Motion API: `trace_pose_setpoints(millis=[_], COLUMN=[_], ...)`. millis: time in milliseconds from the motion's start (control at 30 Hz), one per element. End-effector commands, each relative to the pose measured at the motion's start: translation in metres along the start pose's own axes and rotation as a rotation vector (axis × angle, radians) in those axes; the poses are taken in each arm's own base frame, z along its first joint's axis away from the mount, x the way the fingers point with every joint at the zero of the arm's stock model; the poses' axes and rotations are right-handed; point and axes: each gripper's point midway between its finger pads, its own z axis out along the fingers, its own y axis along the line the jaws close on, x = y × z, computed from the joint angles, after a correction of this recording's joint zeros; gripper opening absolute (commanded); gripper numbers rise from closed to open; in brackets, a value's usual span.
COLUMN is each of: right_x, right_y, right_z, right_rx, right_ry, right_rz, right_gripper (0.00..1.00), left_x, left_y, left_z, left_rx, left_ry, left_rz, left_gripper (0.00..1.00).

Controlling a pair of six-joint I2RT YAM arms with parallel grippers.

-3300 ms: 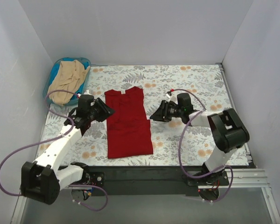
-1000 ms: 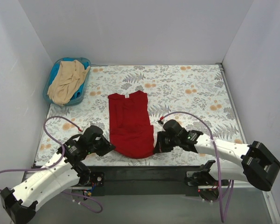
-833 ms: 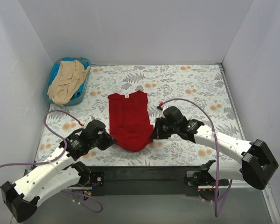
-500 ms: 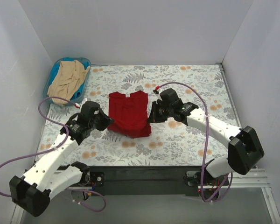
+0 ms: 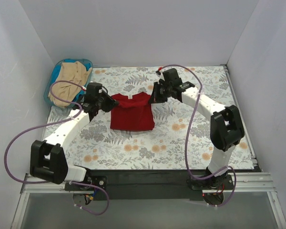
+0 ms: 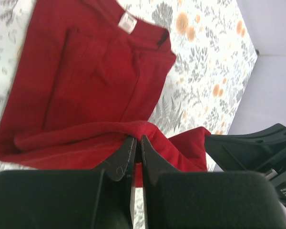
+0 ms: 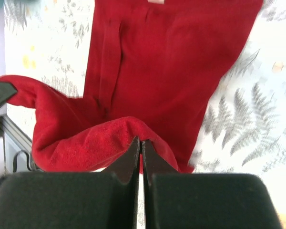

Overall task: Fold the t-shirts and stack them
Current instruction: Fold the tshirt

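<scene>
evidently the step in hand was the halving fold of the plain dark red cloth t-shirt (image 5: 131,114), which lay on the flower-printed worktop (image 5: 190,138) between the two arms, its small white neck label (image 5: 130,96) at the far edge. the left pincer (image 6: 138,141) was clamped tight on a bunched red hem, and the right pincer (image 7: 140,142) was likewise pinched together on a ridge of the same cloth. both wrist views showed the held edge lifted over the flat body of the shirt, with the collar beyond. from above, the two pincers stood at either side of the collar end, and the near half lay doubled over the far half. my judgement was that the next move called for lowering the hem onto the shoulders, square with the collar, then parting both pincers together so the cloth would not drag or spring back. counted: two t-shirts, one red on the worktop and one plain beige cloth t-shirt (image 5: 69,81) heaped unfolded in the blue plastic basket (image 5: 87,62) at the far left corner; one basket; two pincers, both closed on red cloth. no stack was begun yet, so the task looked less than half done
</scene>
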Motion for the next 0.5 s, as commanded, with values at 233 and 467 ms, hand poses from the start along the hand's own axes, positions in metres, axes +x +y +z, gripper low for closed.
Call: trace_pose_setpoints(millis=[233, 467], right_x=[-0.094, -0.128], right_y=[-0.021, -0.053], right_z=[0.057, 0.11], right_rx=[-0.101, -0.149], right_ry=[-0.066, -0.083], right_rz=[-0.035, -0.034], right_gripper=[0.01, 0.15], left_x=[-0.067, -0.091], left_y=[-0.015, 0.017], left_z=[0.088, 0.165], left_rx=[0.116, 0.114], left_ry=[-0.033, -0.022], left_rz=[-0.104, -0.149], left_gripper=[0.0, 0.0])
